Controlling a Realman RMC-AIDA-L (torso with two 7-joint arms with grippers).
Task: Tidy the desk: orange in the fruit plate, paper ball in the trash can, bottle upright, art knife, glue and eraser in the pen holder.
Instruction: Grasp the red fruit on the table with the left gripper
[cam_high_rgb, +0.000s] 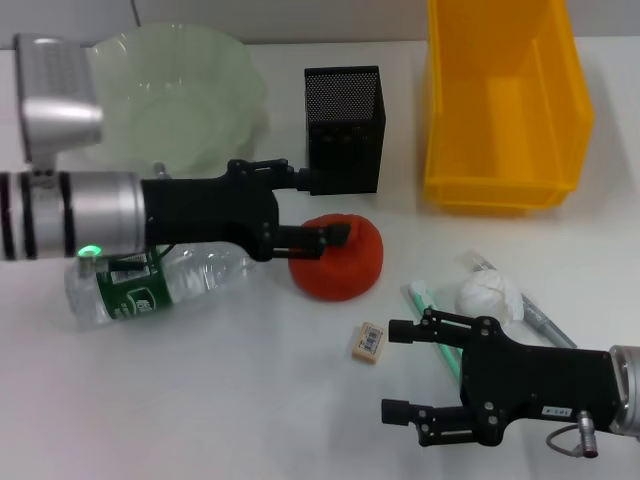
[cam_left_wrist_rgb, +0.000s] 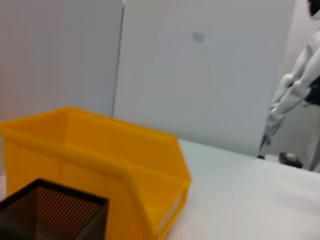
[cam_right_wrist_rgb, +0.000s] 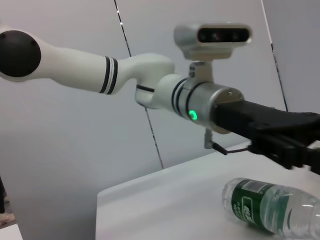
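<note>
Two arms over the counter (cam_high_rgb: 250, 400), left one on the job. Big stuff first: trash can (cam_high_rgb: 505, 110) sits at the far right, fruit plate (cam_high_rgb: 185, 95) far left behind the left arm, pen holder (cam_high_rgb: 343, 128) between them; none of the three visibly holds anything yet. Bottle (cam_high_rgb: 180, 280) lies on its side under the left arm, long axis running roughly left-right, cap end hidden by the arm. Orange (cam_high_rgb: 340, 262) sits near the middle of the counter, in front of the pen holder. Left pincer (cam_high_rgb: 322, 212) reaches in from the left above the orange's height; fingers look spread, with the near fingertip over the orange's left top edge and the far one back by the pen holder's base. Can't tell if it touches the fruit. Key relation: the orange lies just past and nearer than the pincer's centre line, and the plate is back-left of it, so this looks like the orange grasp, with a short carry back-left to follow. Left arm is clearly closer than right. Right pincer (cam_high_rgb: 405, 370) hovers spread and empty at the near right, fingers pointing left, eraser (cam_high_rgb: 368, 341) just off its far fingertip, paper ball (cam_high_rgb: 488, 295) just behind it.
</note>
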